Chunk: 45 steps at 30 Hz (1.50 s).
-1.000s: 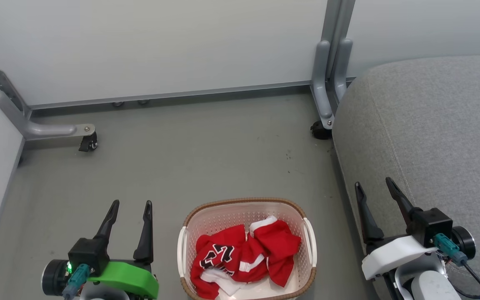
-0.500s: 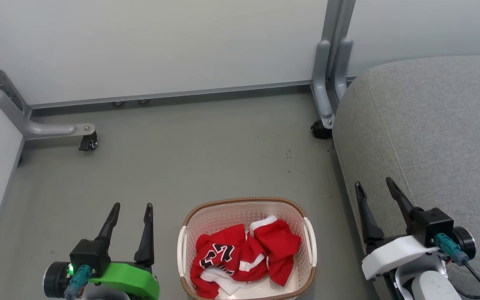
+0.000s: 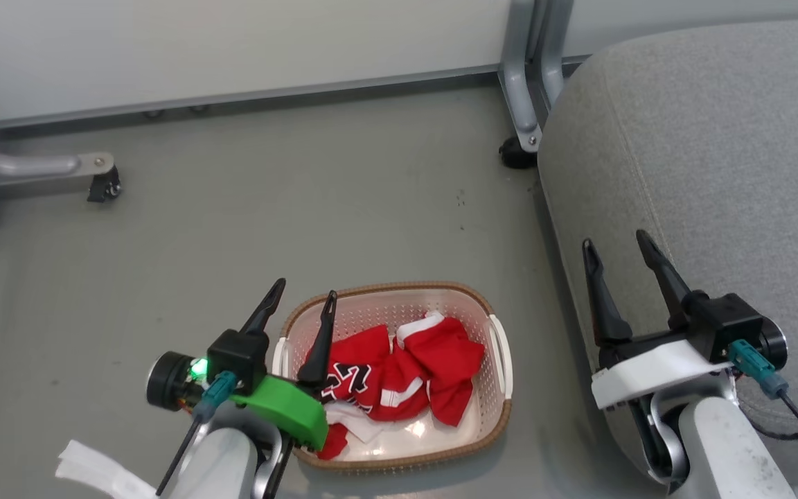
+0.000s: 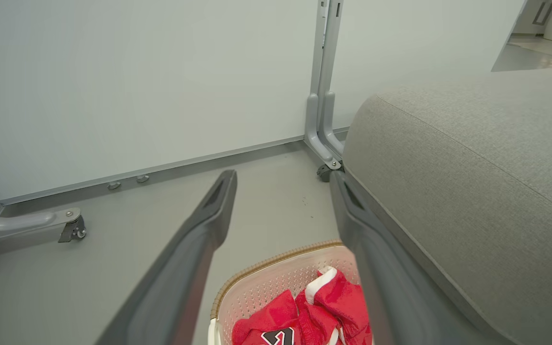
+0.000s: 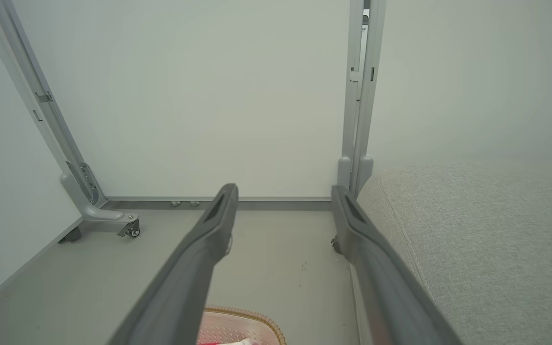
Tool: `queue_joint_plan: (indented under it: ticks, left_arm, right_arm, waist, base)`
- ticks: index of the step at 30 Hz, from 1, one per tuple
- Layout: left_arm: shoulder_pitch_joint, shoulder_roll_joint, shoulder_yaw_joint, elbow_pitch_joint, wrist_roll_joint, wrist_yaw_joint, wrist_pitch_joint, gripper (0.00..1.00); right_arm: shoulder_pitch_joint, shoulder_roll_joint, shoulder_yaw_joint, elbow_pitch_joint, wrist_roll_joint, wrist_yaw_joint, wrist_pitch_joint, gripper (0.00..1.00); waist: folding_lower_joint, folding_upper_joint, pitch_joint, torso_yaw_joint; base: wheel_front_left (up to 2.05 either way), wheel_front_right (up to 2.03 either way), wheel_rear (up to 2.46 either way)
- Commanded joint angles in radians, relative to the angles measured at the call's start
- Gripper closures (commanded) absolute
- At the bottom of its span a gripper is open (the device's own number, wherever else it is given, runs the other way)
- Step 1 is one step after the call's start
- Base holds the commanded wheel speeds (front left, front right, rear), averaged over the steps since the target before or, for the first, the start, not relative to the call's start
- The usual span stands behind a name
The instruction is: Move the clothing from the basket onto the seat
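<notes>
Hovering lower middle, the left gripper point(image 3: 305, 291) is spread apart over the basket point(image 3: 399, 286) holding the crumpled red clothing point(image 3: 406, 371). Soft, light, floppy stuff, so I'd pinch a bunched fold. The right gripper point(image 3: 614, 240) is apart too, beside the seat point(image 3: 704, 173).

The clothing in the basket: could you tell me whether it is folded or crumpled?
Crumpled: the clothing lies bunched in an uneven heap in the basket, no neat folds showing.

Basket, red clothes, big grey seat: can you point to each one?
basket point(image 3: 385, 315), head view, on its far perforated wall.
clothing point(image 3: 433, 360), head view, on the middle of the red fabric.
seat point(image 3: 704, 152), head view, on the bare grey cushion top.
</notes>
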Motion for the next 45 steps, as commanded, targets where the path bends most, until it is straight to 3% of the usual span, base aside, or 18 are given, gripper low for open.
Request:
queue_joint_plan:
  ticks: [1,13,23,34,45]
  left_arm:
    - [-0.044,0.003,-0.023,0.028,0.009,0.0,-0.001,0.0]
    - [-0.366,0.002,-0.214,0.419,0.039,0.0,0.002,0.0]
    - [-0.628,0.027,-0.304,0.714,0.15,0.032,0.101,0.0]
    - [-0.726,0.071,-0.404,0.835,0.225,0.021,0.165,0.0]
    - [-0.785,0.145,-0.46,0.859,0.273,0.061,0.213,0.0]
  right_arm:
    - [-0.034,-0.002,0.005,-0.013,0.007,0.0,-0.007,0.0]
    - [-0.217,-0.001,0.043,-0.06,0.036,0.0,-0.035,0.0]
    - [-0.319,-0.001,0.075,-0.116,0.073,0.0,-0.039,0.0]
    - [-0.361,-0.001,0.114,-0.132,0.121,0.0,-0.04,0.0]
    - [-0.376,-0.001,0.142,-0.137,0.152,0.0,-0.04,0.0]
  waist:
    - [0.0,0.0,0.111,-0.05]
    - [0.0,0.0,0.43,-0.122]
    - [0.0,0.0,0.664,-0.175]
    - [0.0,0.0,0.762,-0.215]
    - [0.0,0.0,0.819,-0.251]
  base:
    - [0.0,0.0,0.0]
    - [0.0,0.0,0.0]
    - [0.0,0.0,0.0]
    - [0.0,0.0,0.0]
    - [0.0,0.0,0.0]
